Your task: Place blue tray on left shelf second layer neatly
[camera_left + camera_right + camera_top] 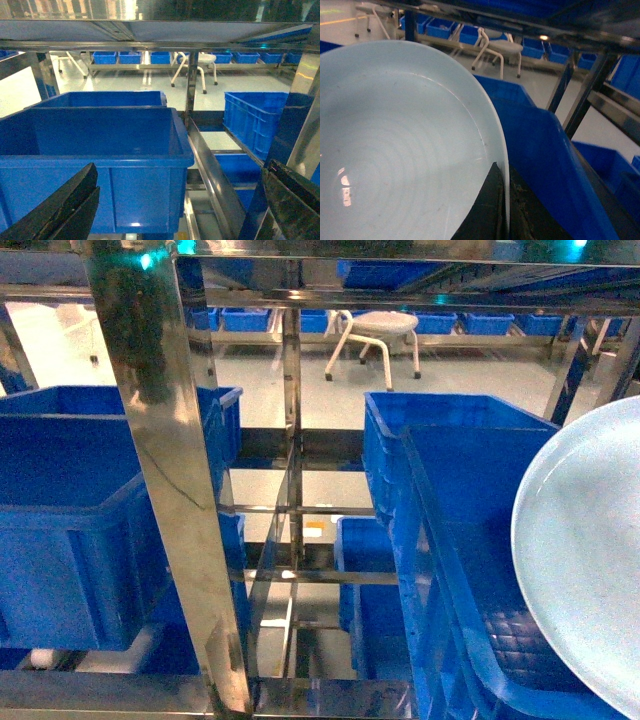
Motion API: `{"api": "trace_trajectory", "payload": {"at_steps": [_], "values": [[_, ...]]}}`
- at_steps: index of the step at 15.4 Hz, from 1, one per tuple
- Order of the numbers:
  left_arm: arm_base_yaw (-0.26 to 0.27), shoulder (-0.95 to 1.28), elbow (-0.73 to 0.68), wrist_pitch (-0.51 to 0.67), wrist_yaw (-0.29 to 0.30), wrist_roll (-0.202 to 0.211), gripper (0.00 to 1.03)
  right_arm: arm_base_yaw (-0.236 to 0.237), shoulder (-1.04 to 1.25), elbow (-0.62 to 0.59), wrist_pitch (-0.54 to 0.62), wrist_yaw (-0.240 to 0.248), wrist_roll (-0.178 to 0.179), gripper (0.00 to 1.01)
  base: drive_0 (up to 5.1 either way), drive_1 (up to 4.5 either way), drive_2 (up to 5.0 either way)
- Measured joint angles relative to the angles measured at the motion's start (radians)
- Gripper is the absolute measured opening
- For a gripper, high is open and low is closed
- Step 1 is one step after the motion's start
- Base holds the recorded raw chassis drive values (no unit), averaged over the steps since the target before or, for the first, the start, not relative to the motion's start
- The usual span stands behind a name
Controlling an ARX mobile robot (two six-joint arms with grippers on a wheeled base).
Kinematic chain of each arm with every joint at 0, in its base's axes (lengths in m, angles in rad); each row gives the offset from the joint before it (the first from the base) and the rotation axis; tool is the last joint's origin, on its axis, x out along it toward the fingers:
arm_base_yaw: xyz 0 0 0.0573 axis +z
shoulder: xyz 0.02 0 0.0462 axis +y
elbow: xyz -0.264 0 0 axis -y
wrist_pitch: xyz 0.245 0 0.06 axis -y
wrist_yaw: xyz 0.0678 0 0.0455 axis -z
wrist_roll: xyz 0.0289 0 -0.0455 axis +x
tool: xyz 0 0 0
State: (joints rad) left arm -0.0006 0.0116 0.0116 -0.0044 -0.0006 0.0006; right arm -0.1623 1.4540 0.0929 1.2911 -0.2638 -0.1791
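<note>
- Your right gripper [502, 210] has its jaws closed on the rim of the blue tray [395, 150]; in the right wrist view one dark finger lies on the inner face and the other behind the edge, with the rim pinched between them.
- The blue tray [590, 550] is tipped up on edge, its hollow face turned toward the camera, and it sits at the far right of the head view, in front of a blue crate [470, 570] on the right.
- Your left gripper [165, 210] is empty, jaws spread wide; both dark fingers frame the bottom corners of its wrist view.
- The relation that matters: the tray is on the right and the left shelf second layer [120, 680] lies across a steel upright [170, 470], so I judge you must carry it leftward past that post.
- The right arm is the one holding it; the left arm is nearer the target but carries nothing.
- That left bay already holds a deep blue crate [95, 155], with another behind it, so free room looks tight; I cannot tell which tier counts as second.
- The rack is mirror-bright steel and the tray glossy, so expect sliding on contact.
- Beyond the rack you can see a pale floor, a white stool [378, 332] and a row of blue bins [150, 57].
</note>
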Motion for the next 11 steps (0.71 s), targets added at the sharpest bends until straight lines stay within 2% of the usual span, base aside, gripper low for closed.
{"api": "trace_trajectory", "payload": {"at_steps": [3,8,11], "values": [[0.0,0.0,0.0,0.0,0.0,0.0,0.98,-0.015,0.106,0.079,-0.002,-0.025,0.007,0.02,0.0,0.0,0.0],[0.0,0.0,0.0,0.0,0.0,0.0,0.98,-0.029,0.201,0.192,-0.007,-0.017,-0.005,0.02,0.0,0.0,0.0],[0.0,0.0,0.0,0.0,0.0,0.0,0.98,-0.069,0.365,0.316,-0.012,-0.042,-0.025,0.02,0.0,0.0,0.0]]}}
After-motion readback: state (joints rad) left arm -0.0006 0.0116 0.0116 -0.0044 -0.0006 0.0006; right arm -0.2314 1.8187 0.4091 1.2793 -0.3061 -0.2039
